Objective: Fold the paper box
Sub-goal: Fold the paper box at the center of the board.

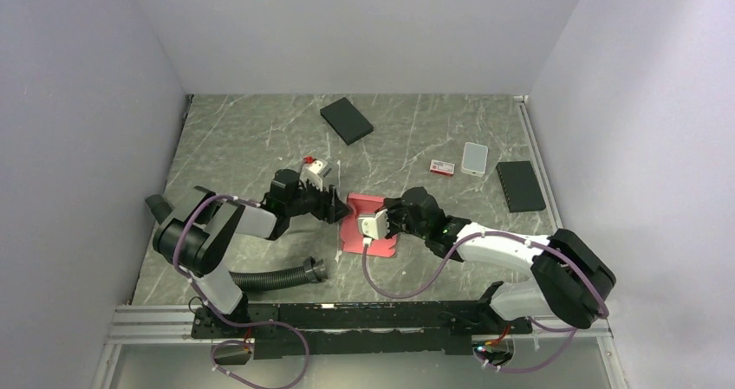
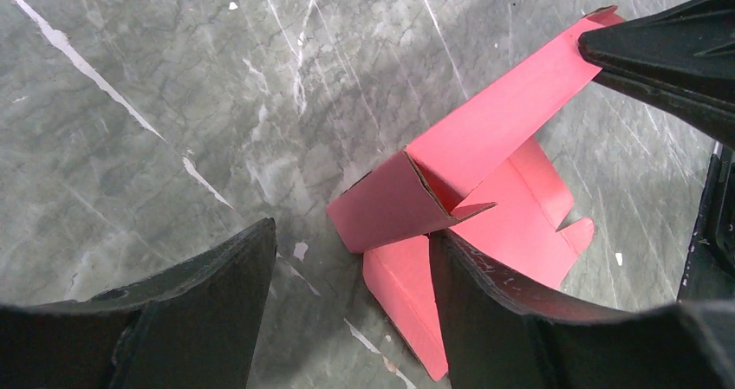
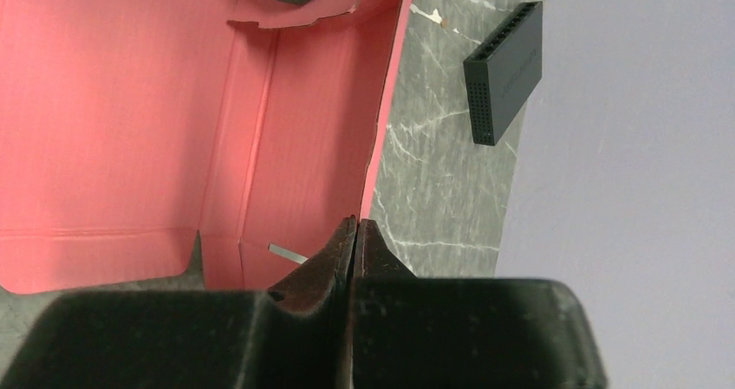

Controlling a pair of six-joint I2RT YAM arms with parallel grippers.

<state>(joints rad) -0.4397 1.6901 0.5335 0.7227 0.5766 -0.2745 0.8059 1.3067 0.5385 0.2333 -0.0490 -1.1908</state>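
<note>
The paper box [image 1: 357, 233] is a pinkish-red die-cut sheet lying between both arms, partly folded. In the left wrist view one long side wall [image 2: 485, 133] stands raised, its end flap [image 2: 390, 207] bent round at the corner. My left gripper [image 2: 351, 233] is open, with that corner between its black fingers [image 2: 511, 311]; from above it sits at the box's left edge [image 1: 336, 205]. My right gripper [image 3: 355, 224] is shut on the raised wall's edge [image 3: 386, 103], and its tip [image 2: 667, 47] shows at the wall's far end. The inside of the box [image 3: 113, 103] fills the left half of the right wrist view.
A black flat box [image 1: 347, 120] lies at the back and also shows in the right wrist view [image 3: 503, 60]. A tiny red-and-white carton [image 1: 441, 167], a white case [image 1: 474, 158] and another black slab [image 1: 520, 185] lie at the right. A black corrugated hose [image 1: 277, 276] lies by the left arm.
</note>
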